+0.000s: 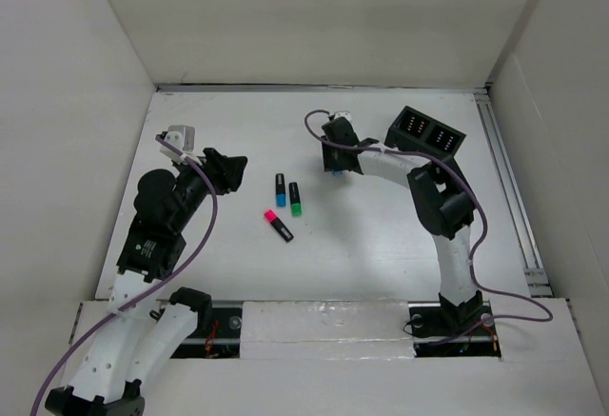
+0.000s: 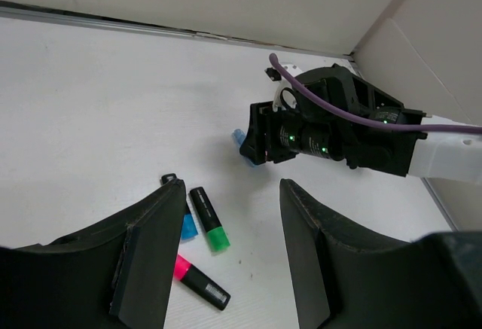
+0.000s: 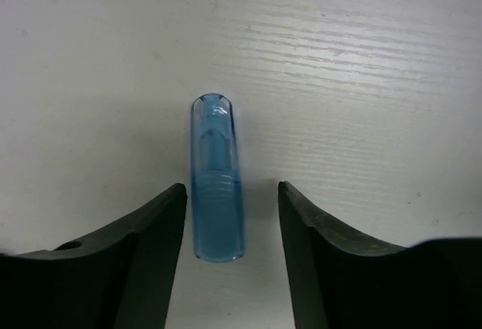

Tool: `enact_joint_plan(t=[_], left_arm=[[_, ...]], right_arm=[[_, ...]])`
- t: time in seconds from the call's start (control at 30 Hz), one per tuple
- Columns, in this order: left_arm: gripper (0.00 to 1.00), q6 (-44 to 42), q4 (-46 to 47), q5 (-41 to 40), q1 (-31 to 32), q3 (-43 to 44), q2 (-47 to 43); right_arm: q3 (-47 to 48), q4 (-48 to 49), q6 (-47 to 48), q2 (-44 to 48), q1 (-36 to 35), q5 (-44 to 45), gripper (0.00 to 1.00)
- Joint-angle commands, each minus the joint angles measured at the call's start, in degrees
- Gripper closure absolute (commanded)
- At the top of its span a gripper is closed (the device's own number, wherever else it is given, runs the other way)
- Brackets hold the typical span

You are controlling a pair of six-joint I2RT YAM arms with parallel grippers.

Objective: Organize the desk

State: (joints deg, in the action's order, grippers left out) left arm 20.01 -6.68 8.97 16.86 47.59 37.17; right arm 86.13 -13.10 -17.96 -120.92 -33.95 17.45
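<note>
The white desk (image 1: 381,235) carries three black highlighters near its middle: a blue-capped one (image 1: 280,189), a green-capped one (image 1: 295,199) and a pink-capped one (image 1: 278,226). My left gripper (image 1: 236,170) is open and empty, just left of them. Its wrist view shows the green (image 2: 209,218), pink (image 2: 197,280) and blue (image 2: 187,226) ones below its open gripper (image 2: 232,186). My right gripper (image 1: 333,165) is low over the desk, open. A clear blue cap (image 3: 217,186) lies flat between its fingers (image 3: 151,231), touched by neither. The cap also shows in the left wrist view (image 2: 242,148).
A small black compartmented box (image 1: 425,132) stands at the back right, beside my right arm (image 2: 331,129). White panel walls border the desk on the left, back and right. A metal rail (image 1: 509,188) runs along the right edge.
</note>
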Motion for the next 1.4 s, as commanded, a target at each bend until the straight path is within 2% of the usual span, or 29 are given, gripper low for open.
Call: enact_joint_plan(t=[0.0,0.03,0.07,0.17,0.2,0.23,0.3,0.37,0.47,0.63,0.73,0.97,1.37], left_arm=[[0.51,-0.1,2.5,0.6,-0.3,0.0,-0.3],[0.51,-0.1,2.5,0.6,-0.3,0.0,-0.2],[0.51,-0.1,2.5,0.6,-0.3,0.0,-0.2],[0.51,-0.1,2.5,0.8,-0.3,0.0,-0.3],[0.51,-0.1,2.5,0.7,-0.3,-0.1,-0.3],[0.51,-0.1,2.5,0.7,-0.3,-0.1,-0.3],[0.51,-0.1,2.5,0.9,-0.3,-0.2,-0.3],[0.51,-0.1,2.6,0.9,-0.3,-0.2,-0.2],[0.51,-0.1,2.5,1.0,-0.3,-0.1,-0.1],[0.51,-0.1,2.5,0.6,-0.3,-0.2,-0.2],[0.51,-0.1,2.5,0.6,-0.3,-0.2,-0.4],[0.51,-0.1,2.5,0.7,-0.3,-0.1,-0.2],[0.51,-0.4,2.5,-0.3,-0.3,-0.1,0.6]], right_arm=[[4.3,-3.2,0.8,-2.0,0.1,-0.4,0.46],[4.6,-3.5,0.9,-2.2,0.1,-0.2,0.48],[5.1,-4.4,1.3,-3.0,0.1,0.5,0.58],[5.5,-5.2,1.6,-4.0,0.1,0.6,0.64],[5.7,-5.5,1.7,-4.1,0.1,0.5,0.80],[5.6,-5.4,1.5,-4.1,0.1,0.6,0.86],[3.5,-4.0,1.1,-2.2,0.1,-0.1,0.92],[1.5,-1.0,0.6,0.5,0.6,-1.0,0.93],[-3.6,5.5,0.1,9.7,2.0,-2.1,0.93],[-4.6,7.1,-0.2,21.8,8.1,0.0,0.93],[-4.0,7.0,0.6,23.9,13.1,2.1,0.93],[-4.0,7.6,0.6,23.5,21.5,4.1,0.92],[-0.5,5.3,0.1,16.8,25.2,6.9,0.89]])
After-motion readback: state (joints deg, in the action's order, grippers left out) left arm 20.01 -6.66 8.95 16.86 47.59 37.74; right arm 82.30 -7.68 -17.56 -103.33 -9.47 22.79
